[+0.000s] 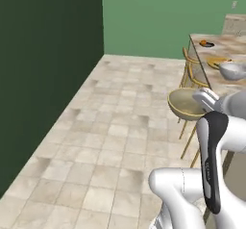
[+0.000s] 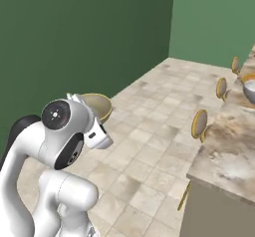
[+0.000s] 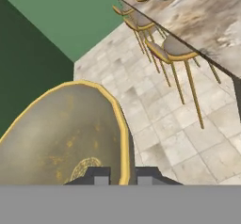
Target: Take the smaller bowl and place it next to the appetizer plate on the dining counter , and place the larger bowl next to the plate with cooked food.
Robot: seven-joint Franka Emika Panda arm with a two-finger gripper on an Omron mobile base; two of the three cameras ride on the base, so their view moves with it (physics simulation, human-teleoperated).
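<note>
Hand view: the gripper (image 3: 122, 175) pinches the yellow rim of the smaller bowl (image 3: 61, 138), one dark finger tip inside the rim and the other outside it, so the jaws are nearly pressed together on the bowl's thin wall. The tan bowl hangs in the air off the dining counter (image 3: 212, 20), over the tiled floor (image 3: 174, 138), and is turned so that its hollow faces the camera. In the left base view the same bowl (image 1: 185, 104) is held out from the arm's wrist, short of the counter's near edge (image 1: 218, 81) and in front of the gold-legged stools (image 1: 192, 71) that line that edge. On the counter top, beyond the held bowl, stands the larger bowl (image 1: 233, 70), grey and marbled, just beside the plate with cooked food (image 1: 217, 61), whose orange-yellow rim shows behind it. Farther along the counter, near its far end, lies the appetizer plate (image 1: 207, 44), dark with an orange morsel. In the right base view the smaller bowl (image 2: 98, 106) shows behind the white wrist, well apart from the counter (image 2: 229, 151), where the larger bowl (image 2: 250, 89) sits at the frame's right edge. A dark green wall (image 2: 74, 42) faces the counter across the floor.
</note>
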